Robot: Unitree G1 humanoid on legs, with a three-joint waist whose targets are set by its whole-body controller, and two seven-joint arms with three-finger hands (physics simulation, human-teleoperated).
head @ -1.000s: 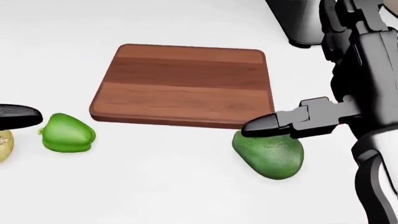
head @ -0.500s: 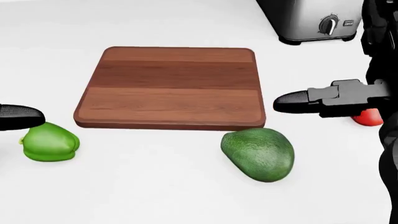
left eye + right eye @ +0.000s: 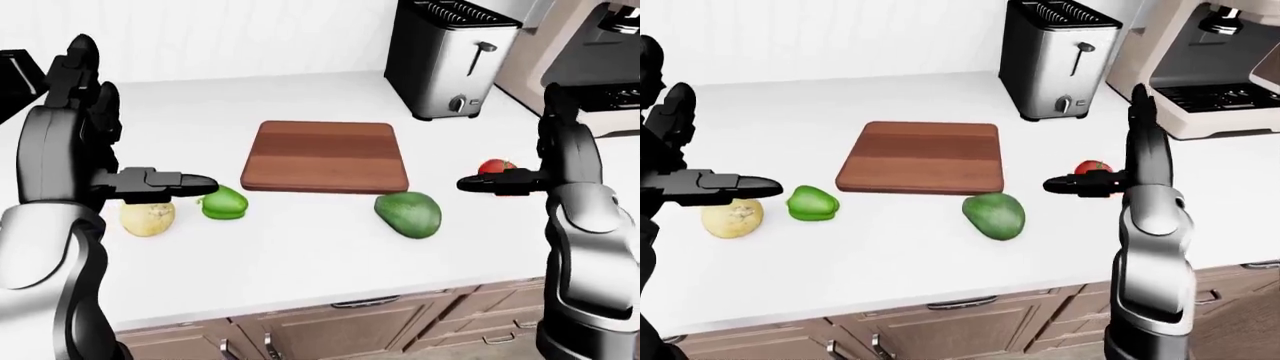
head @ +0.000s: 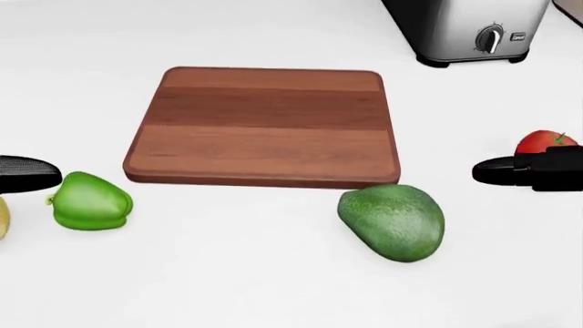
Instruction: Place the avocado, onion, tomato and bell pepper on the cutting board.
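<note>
I am holding both hands open and empty, left hand [image 3: 165, 181] beside the bell pepper [image 3: 223, 202] and onion [image 3: 147, 218], right hand [image 3: 495, 182] between avocado [image 3: 408, 214] and tomato [image 3: 493, 166], all 4 lying off the cutting board [image 3: 325, 155] on the counter [image 3: 300, 247].

Head view: cutting board [image 4: 263, 126] bare. Avocado [image 4: 393, 220] just below its lower right corner, not touching. Bell pepper [image 4: 88, 201] lower left of board. Tomato [image 4: 544, 143] well right, partly behind right hand's fingertip [image 4: 499, 171].
</note>
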